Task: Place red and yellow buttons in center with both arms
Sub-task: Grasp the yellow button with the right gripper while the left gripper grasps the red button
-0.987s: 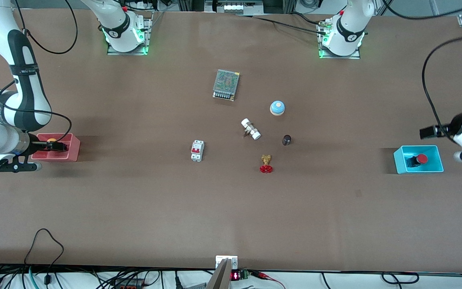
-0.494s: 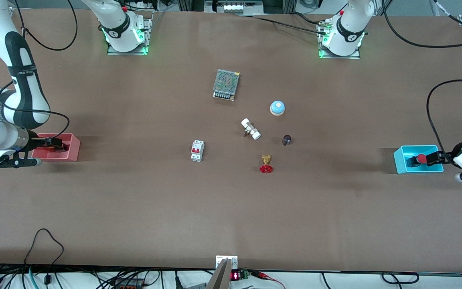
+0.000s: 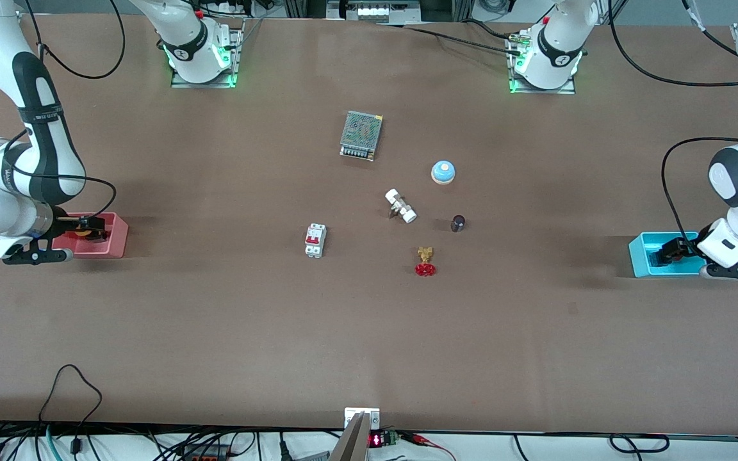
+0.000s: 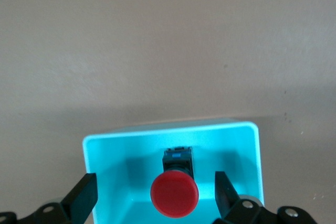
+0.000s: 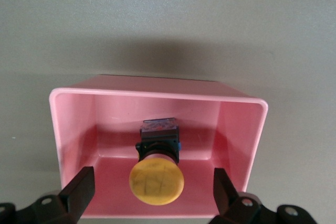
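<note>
while both buttons sit in their bins, neither has reached the brown table centre (image 3: 369,307). left gripper (image 4: 156,195) gapes around the red-capped button (image 4: 175,192) in the cyan square bin (image 4: 252,145); right gripper (image 5: 153,192) (equally wide, gripping nothing) straddles the yellow-capped button (image 5: 156,182) in the pink square bin (image 5: 73,129). grasp, lift, carry remain.

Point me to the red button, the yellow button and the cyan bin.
red button (image 4: 174,194), left wrist view, middle of its round cap.
yellow button (image 5: 156,182), right wrist view, middle of its cap.
cyan bin (image 4: 252,150), left wrist view, side wall.
</note>
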Tool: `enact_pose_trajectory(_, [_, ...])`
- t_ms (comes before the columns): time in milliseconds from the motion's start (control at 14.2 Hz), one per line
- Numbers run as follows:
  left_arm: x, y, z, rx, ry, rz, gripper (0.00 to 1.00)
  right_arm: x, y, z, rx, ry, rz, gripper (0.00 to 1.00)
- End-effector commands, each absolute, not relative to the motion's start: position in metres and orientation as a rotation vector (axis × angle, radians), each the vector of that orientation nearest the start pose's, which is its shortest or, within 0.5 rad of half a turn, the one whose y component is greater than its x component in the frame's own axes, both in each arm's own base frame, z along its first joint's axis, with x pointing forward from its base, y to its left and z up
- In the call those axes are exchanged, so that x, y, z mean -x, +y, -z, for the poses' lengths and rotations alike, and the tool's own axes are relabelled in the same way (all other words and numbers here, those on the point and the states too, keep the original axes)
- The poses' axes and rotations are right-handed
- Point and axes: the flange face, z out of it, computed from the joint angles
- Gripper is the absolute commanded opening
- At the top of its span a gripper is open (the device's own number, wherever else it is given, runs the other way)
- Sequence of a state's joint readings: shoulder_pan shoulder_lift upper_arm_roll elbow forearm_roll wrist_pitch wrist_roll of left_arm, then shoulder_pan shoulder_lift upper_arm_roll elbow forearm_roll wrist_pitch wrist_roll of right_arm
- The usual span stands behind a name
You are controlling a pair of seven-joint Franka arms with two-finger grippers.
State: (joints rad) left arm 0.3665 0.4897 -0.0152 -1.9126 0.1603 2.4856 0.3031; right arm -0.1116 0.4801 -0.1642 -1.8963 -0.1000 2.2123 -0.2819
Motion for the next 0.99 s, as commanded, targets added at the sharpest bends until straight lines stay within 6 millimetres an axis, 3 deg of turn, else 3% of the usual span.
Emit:
enact_pose_trajectory(0, [-0.596,0.222,-0.235,3.020,0.179,0.052,0.95,-0.591,-0.168,-0.235,3.226,-0.166,-0.286,1.00])
enact_pose_trajectory(282, [-0.593,0.222,-0.222,3.033,0.175,0.021,0.88,-0.591,-0.168,-0.228,3.225,-0.149,-0.284,1.00])
enact_pose_trajectory(494, [-0.593,0.222,-0.214,3.038,0.174,0.007,0.75,-0.590,-0.168,-0.226,3.221,-0.143,-0.303,0.95])
enact_pose_trajectory(917, [-0.592,0.221,-0.204,3.057,0.158,-0.005,0.64,-0.588,-0.172,-0.227,3.218,-0.147,-0.306,0.68])
